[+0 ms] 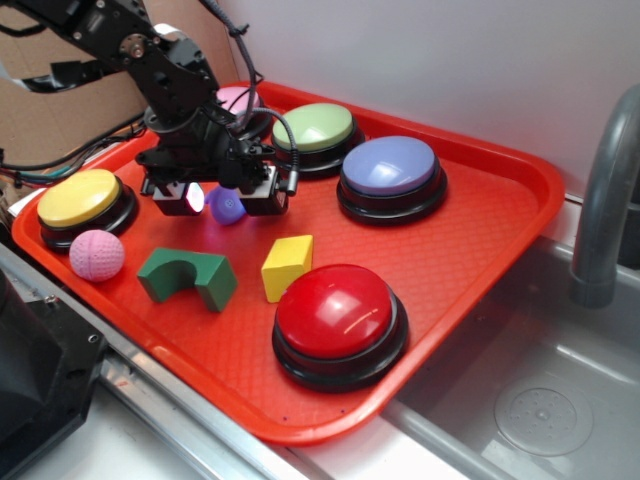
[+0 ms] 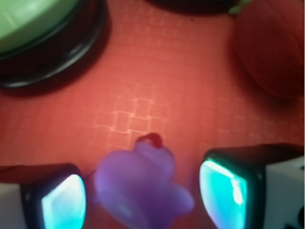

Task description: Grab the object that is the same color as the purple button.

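Observation:
The small purple toy [image 1: 227,207] with a stem-like nub lies on the red tray [image 1: 520,215], left of the lavender-blue purple button [image 1: 390,168]. My gripper [image 1: 222,200] is low over the toy and open, one finger on each side. In the wrist view the toy [image 2: 140,183] sits between the two glowing pads [image 2: 64,202], with a small gap on both sides; the gripper [image 2: 143,198] does not touch it.
A green-topped button [image 1: 315,128] and a pink-topped button [image 1: 240,98] stand behind the gripper. A yellow button [image 1: 78,198], pink ball [image 1: 97,254], green arch [image 1: 187,277], yellow block [image 1: 287,266] and red button [image 1: 335,312] are in front. A red strawberry [image 2: 271,47] lies ahead. A sink and faucet [image 1: 600,200] are at the right.

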Robot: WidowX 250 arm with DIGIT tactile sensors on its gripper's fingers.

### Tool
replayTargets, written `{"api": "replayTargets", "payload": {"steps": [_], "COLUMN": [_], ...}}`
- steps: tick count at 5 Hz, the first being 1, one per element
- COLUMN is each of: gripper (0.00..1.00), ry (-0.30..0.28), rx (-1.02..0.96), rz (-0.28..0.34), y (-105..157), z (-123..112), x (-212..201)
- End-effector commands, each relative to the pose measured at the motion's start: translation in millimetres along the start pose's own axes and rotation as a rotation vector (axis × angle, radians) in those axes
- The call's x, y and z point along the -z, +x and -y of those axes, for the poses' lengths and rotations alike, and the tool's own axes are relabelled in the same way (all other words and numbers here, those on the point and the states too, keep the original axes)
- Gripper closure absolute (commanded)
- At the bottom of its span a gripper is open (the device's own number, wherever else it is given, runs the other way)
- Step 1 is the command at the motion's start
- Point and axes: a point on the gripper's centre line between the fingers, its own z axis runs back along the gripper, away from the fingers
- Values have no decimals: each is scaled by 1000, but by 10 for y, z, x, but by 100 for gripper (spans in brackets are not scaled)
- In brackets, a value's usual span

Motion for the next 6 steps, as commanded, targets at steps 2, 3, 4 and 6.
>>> {"api": "replayTargets", "payload": {"steps": [2, 3, 4, 6], "gripper": [100, 100, 100, 100], "ry": [66, 18, -55, -215], "rx": [217, 277, 320, 210], "rz": [-54, -134, -205, -219], "y": [199, 275, 353, 453], "z": [100, 250, 363, 249], "x": [-290, -724, -1181, -1630]}}
